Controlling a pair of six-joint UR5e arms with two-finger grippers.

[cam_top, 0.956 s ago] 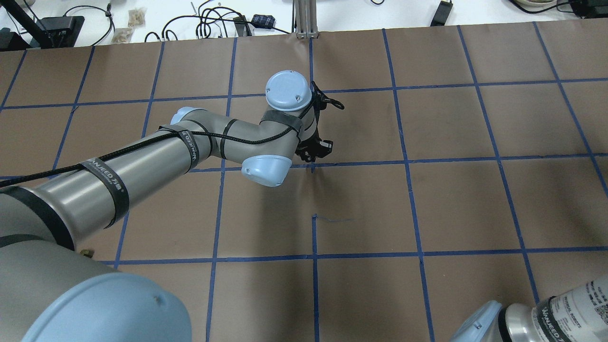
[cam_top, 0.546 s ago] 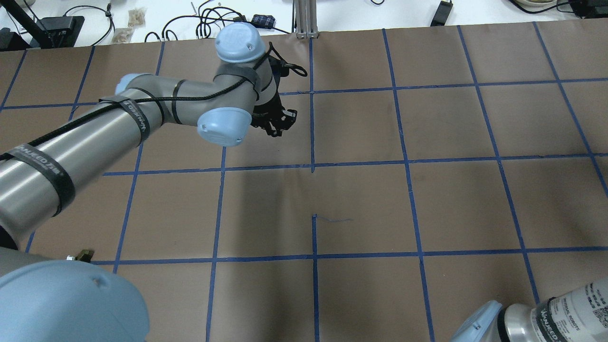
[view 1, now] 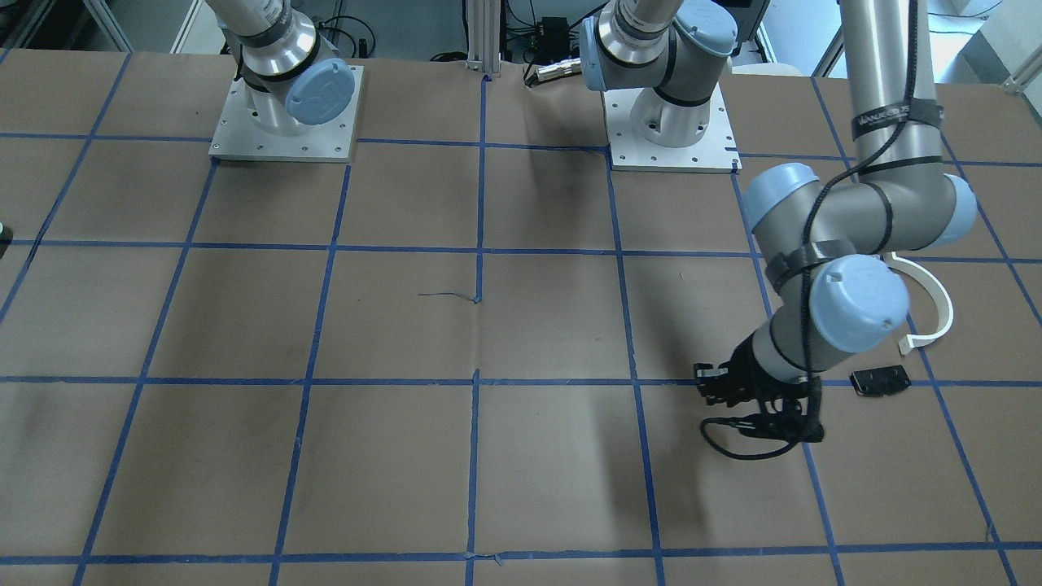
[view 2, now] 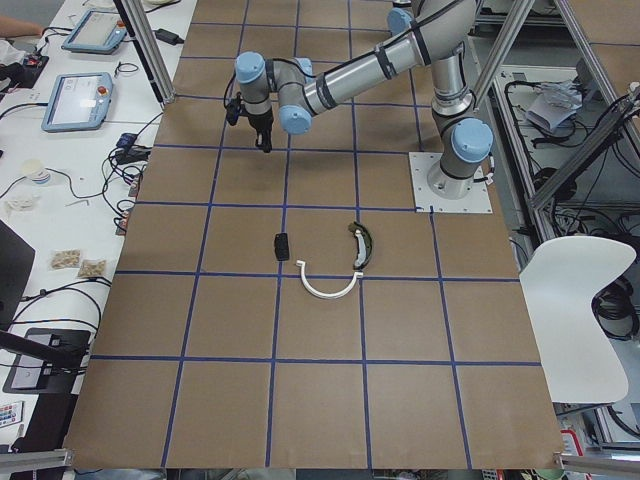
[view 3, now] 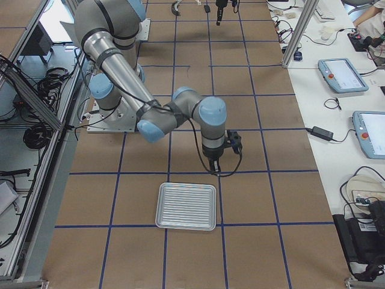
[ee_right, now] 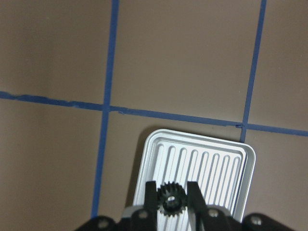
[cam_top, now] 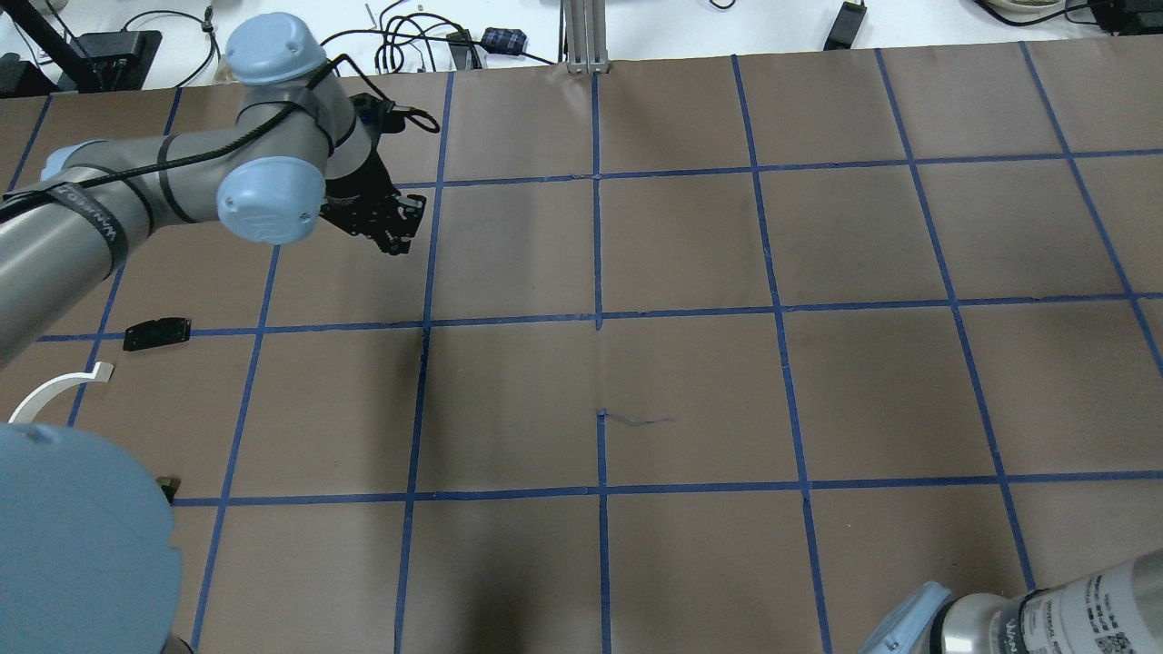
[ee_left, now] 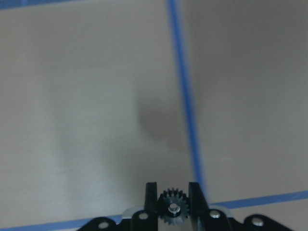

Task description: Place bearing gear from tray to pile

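My left gripper (ee_left: pixel 173 191) is shut on a small black toothed bearing gear (ee_left: pixel 173 211) and holds it above bare brown paper beside a blue tape line. In the overhead view this gripper (cam_top: pixel 392 232) hangs at the far left, beyond the pile. The pile holds a thin white half-ring (cam_top: pixel 44 396), a flat black plate (cam_top: pixel 156 333) and a dark curved piece (view 2: pixel 361 244). My right gripper (ee_right: pixel 171 187) is shut on a second black gear (ee_right: pixel 170 198) high above the ribbed metal tray (ee_right: pixel 211 163). The tray (view 3: pixel 186 206) looks empty.
The table is brown paper with a blue tape grid. A small brass part (cam_top: pixel 166 486) lies near my left arm's base. Cables and boxes line the far edge (cam_top: pixel 409 45). The arm bases (view 1: pixel 672 130) stand on the robot's side.
My left arm has swung from the table's middle to the far left, carrying its gripper with it. The white half-ring and black plate have come into view.
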